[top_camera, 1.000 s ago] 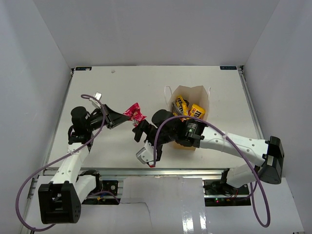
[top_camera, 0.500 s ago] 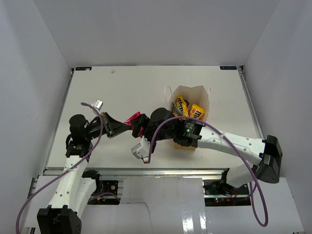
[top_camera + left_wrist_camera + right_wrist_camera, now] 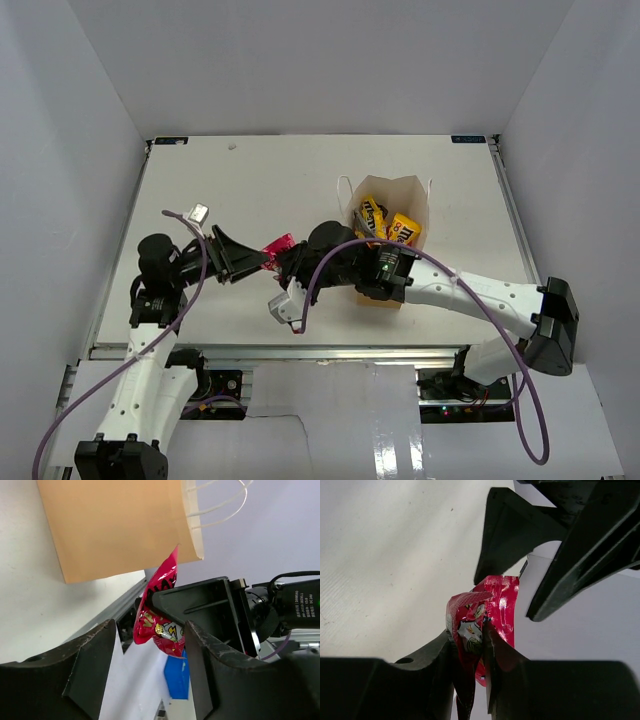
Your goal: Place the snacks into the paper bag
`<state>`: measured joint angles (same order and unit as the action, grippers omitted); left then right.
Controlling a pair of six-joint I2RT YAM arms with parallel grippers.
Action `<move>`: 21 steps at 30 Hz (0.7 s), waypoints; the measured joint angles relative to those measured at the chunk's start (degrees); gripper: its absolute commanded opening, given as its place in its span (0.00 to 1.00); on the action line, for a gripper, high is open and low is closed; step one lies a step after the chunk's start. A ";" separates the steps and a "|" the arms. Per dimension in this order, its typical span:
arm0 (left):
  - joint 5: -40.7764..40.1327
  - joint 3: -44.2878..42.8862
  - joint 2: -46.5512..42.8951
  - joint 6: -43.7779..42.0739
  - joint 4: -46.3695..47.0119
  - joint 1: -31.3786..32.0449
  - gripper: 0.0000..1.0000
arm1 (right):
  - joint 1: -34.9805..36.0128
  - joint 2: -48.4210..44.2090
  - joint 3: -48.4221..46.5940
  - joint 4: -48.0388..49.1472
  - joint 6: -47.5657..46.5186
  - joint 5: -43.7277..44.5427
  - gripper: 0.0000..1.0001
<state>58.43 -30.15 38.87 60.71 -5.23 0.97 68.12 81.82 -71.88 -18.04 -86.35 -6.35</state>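
1. Off-white worktop (image 3: 240, 190), boxed by pale walls (image 3: 300, 60).
2. Bag (image 3: 400, 181) upright right of centre, yellow packets (image 3: 385, 222) inside.
3. Right gripper (image 3: 470, 635) pinches red packet (image 3: 492, 605) left of bag; left gripper (image 3: 150, 627) wide astride it.

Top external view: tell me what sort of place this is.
Most likely a robot lab test booth: plain white walls box in a white table, the left arm and right arm are bolted at its near edge, and the props are a paper bag and snacks.
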 measured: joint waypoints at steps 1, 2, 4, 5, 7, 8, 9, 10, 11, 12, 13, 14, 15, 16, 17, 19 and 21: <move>-0.26 -1.18 -0.02 -0.35 -0.42 0.00 0.71 | -0.02 -0.39 0.00 -0.09 0.74 -0.22 0.15; -0.63 -2.60 -0.07 -0.83 -0.83 0.00 0.73 | -0.17 -1.01 0.00 -0.24 1.75 -0.66 0.15; -1.75 -5.84 -0.07 -2.16 -1.44 0.00 0.75 | -0.68 -2.69 -0.07 -0.57 4.59 -2.03 0.14; -2.54 -7.80 -0.09 -3.15 -2.08 0.00 0.77 | -1.07 -3.65 -0.52 -1.20 6.47 -3.08 0.14; -5.07 -12.35 -0.13 -5.88 -3.56 0.00 0.79 | -2.51 -5.20 -2.43 -1.97 10.91 -5.51 0.13; -6.47 -14.53 -0.37 -7.45 -4.15 0.00 0.82 | -3.85 -6.05 -3.96 -2.10 14.43 -7.56 0.12; -7.80 -16.33 -0.61 -8.63 -4.96 0.00 0.82 | -5.66 -6.80 -5.62 -2.16 17.81 -9.53 0.08; -9.16 -17.92 -1.03 -10.10 -5.42 0.00 0.82 | -8.00 -7.78 -7.37 -1.62 22.77 -11.82 0.08; -10.43 -18.93 -1.57 -11.32 -5.75 0.00 0.82 | -10.56 -8.94 -8.55 -0.44 27.74 -13.40 0.08; -11.45 -19.47 -2.29 -12.44 -6.12 0.00 0.82 | -13.77 -10.60 -9.35 1.29 33.11 -14.51 0.08; -12.35 -19.56 -3.10 -13.38 -6.47 0.00 0.82 | -16.81 -12.50 -9.60 2.93 38.66 -15.10 0.08; -12.87 -19.47 -3.87 -14.08 -6.99 0.00 0.82 | -19.80 -14.67 -9.62 4.28 44.04 -14.82 0.08; -13.27 -19.23 -4.35 -14.51 -7.23 0.00 0.82 | -22.45 -16.65 -9.51 5.33 48.81 -14.23 0.08; -13.64 -18.78 -4.76 -14.93 -7.30 0.02 0.82 | -24.26 -18.45 -9.22 6.36 52.43 -13.16 0.09; -13.90 -18.10 -5.07 -15.21 -7.30 0.02 0.82 | -25.68 -20.46 -8.63 7.37 56.61 -11.65 0.16; -14.34 -16.55 -5.29 -15.32 -7.63 0.02 0.82 | -27.54 -23.50 -6.67 8.57 62.84 -8.72 0.25; -14.45 -14.93 -5.20 -15.28 -7.80 0.02 0.82 | -28.94 -26.21 -3.74 9.29 68.02 -6.71 0.28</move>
<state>43.99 -45.08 33.67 45.43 -13.04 0.99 39.18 55.61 -75.61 -8.75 -18.33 -13.06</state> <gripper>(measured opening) 0.819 0.284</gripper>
